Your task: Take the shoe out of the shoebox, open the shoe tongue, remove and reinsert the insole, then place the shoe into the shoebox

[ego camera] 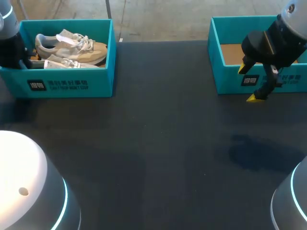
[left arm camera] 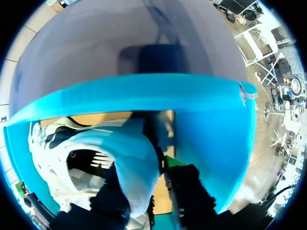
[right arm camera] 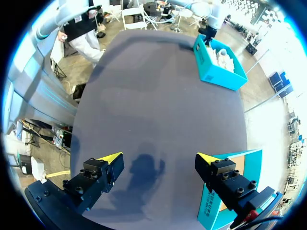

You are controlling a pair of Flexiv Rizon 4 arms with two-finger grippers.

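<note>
Dark tabletop (ego camera: 158, 153) is running wide btwn two teal boxes that are sitting well apart, one toward each far corner. Left shoebox (ego camera: 72, 86) is sitting at the far left, its back wall close to the table's far edge. One beige shoe (ego camera: 72, 45) is lying along that back wall, w/ a second shoe (ego camera: 72, 63) just in front of it, nearer the front wall. Left arm (ego camera: 12, 43) is coming down into the box's left end. In the left wrist view the left gripper (left arm camera: 153, 196) is sitting low inside the box, w/ pale shoe fabric right at it and the teal wall ahead; can't tell whether it is clamping or loose. Right shoebox (ego camera: 230, 79) is sitting at the far right, brown cardboard floor showing. Right gripper (ego camera: 249, 84) is hanging above the table at that box's near left corner, one fingertip over the box edge, the other over the tabletop, jaws spread wide and holding nothing.
</note>
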